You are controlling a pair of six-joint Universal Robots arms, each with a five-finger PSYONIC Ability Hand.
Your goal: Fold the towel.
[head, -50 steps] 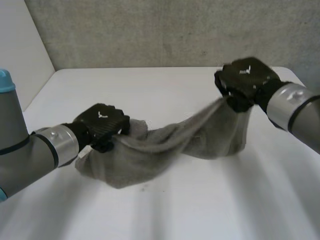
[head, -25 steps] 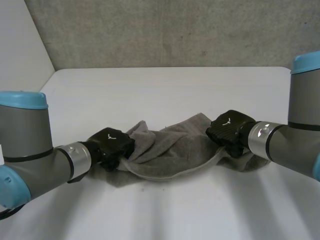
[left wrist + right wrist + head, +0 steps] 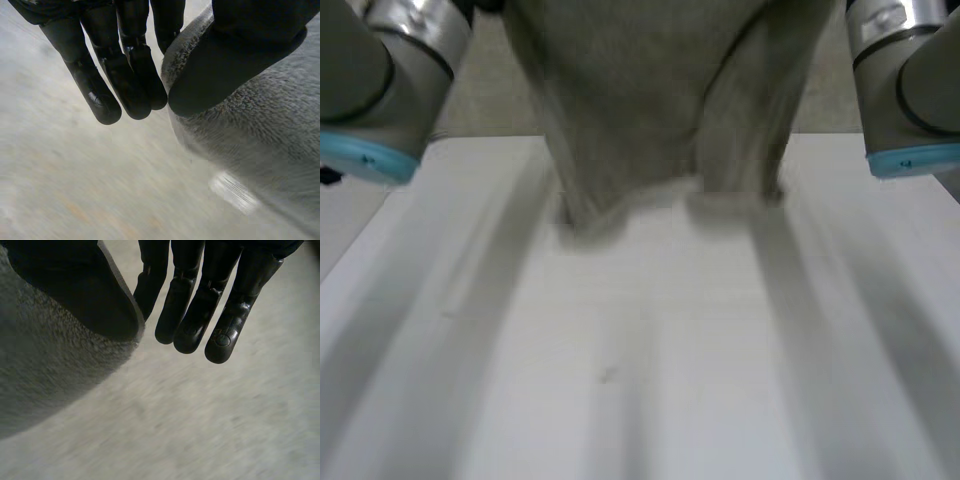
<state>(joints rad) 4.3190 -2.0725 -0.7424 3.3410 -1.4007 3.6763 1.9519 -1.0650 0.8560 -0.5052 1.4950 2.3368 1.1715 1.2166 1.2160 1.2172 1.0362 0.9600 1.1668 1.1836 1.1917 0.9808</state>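
The grey towel (image 3: pixel 650 100) hangs in the air between my two raised arms, its lower edge just above the white table (image 3: pixel 640 360). In the left wrist view my left hand (image 3: pixel 125 75) pinches an upper edge of the towel (image 3: pixel 250 145) between thumb and straight fingers. My right hand (image 3: pixel 200 310) holds the towel (image 3: pixel 45 365) the same way in the right wrist view, its thumb pressed on the cloth. The left arm (image 3: pixel 380 80) and the right arm (image 3: pixel 905 80) stand at either side of the hanging cloth.
A grey wall (image 3: pixel 490 100) rises behind the table's far edge. The table top spreads bare and white under and in front of the towel.
Both arms have risen from the table, lifting the towel with them. It lay bunched on the table before and now hangs spread between the hands.
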